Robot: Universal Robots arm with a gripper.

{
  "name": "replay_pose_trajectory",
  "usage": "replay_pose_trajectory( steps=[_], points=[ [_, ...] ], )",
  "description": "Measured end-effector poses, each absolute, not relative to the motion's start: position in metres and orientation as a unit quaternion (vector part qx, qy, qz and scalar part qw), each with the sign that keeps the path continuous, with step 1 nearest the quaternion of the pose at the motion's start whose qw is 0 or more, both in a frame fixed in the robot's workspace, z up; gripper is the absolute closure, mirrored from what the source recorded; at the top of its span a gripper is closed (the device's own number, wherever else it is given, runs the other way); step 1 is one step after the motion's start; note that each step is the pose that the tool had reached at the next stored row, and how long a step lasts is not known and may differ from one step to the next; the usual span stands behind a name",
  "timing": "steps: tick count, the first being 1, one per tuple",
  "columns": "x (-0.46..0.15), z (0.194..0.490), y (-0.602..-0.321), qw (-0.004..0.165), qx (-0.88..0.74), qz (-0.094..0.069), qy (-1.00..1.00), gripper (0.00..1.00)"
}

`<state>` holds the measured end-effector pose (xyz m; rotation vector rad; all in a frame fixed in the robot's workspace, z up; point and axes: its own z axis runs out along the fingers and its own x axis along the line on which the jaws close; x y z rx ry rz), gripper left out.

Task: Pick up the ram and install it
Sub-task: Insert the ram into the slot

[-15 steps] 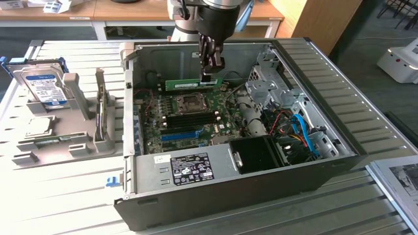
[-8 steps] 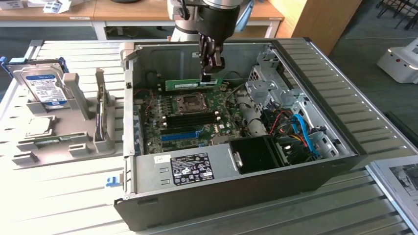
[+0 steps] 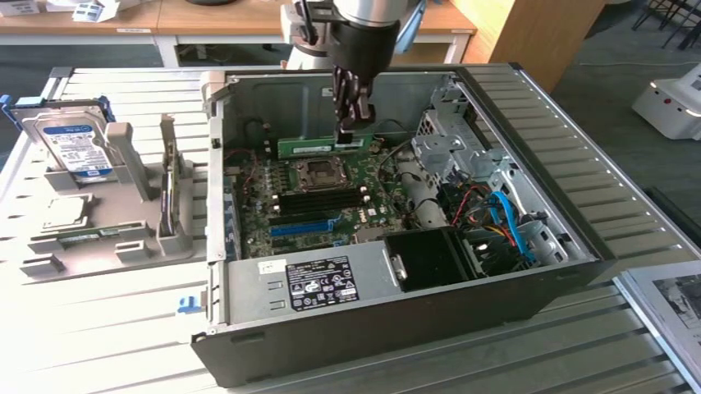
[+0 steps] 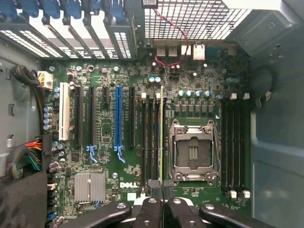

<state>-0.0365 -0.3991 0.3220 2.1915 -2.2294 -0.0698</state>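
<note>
Near wall of the open PC case [image 3: 383,336] is closest in the exterior view, with the power supply [image 3: 318,283] just behind it and the motherboard [image 3: 318,205] filling the floor beyond. Grey parts fixture [image 3: 110,246] sits well apart on the exterior view's left, holding a hard drive [image 3: 71,144] and an upright expansion card [image 3: 170,189]. The gripper [image 3: 348,135] reaches down into the far half of the case, fingers clamped on the ram [image 3: 307,148], which is level, long side across, above the board. The grip looks off-centre, toward the exterior view's right end of the stick. From the wrist view the ram [image 4: 161,137] is edge-on, running along the memory slots [image 4: 148,142] just beside the CPU socket [image 4: 192,152]. Can't tell whether it's touching a slot or hovering. Handling, my read: light, stiff, thin board that won't sag but will crack or pop chips if levered sideways. Take it by the top edge or flat faces, well clear of the bottom contacts, and press straight down with no twist
</note>
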Motion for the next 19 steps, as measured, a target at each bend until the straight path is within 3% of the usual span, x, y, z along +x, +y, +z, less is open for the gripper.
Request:
replay_pose_trajectory(
  steps=[19],
  points=[
    [-0.037,0.287,-0.399,0.007,0.701,-0.022,-0.713,0.89]
  ],
)
